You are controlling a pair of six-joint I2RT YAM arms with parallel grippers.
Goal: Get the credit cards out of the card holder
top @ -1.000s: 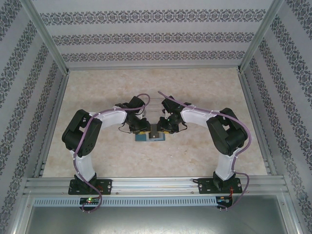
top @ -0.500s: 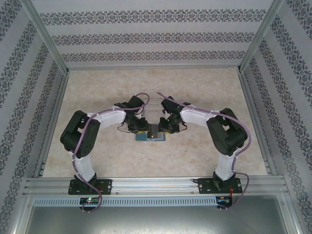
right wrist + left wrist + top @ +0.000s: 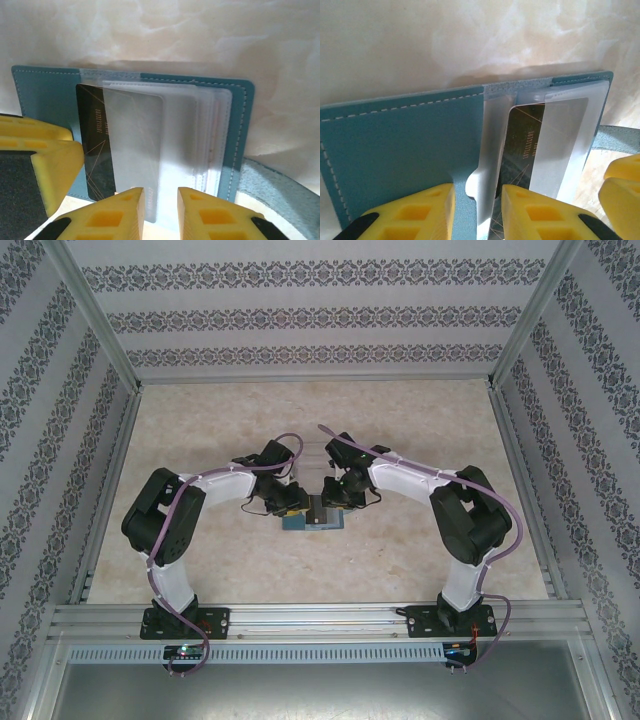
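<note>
The card holder [image 3: 313,519] lies open and flat near the centre of the counter [image 3: 300,420], with one dark credit card [image 3: 522,142] lying partly under a clear sleeve [image 3: 182,130] of its inner stack. The left end effector [image 3: 477,216] stands at the holder's near edge by the fold, jaws narrow, with the sleeve edge in the gap; whether it grips cannot be told. The right end effector [image 3: 161,214], just beside it, is also narrow over the sleeve's near edge, and its grip cannot be told either.
</note>
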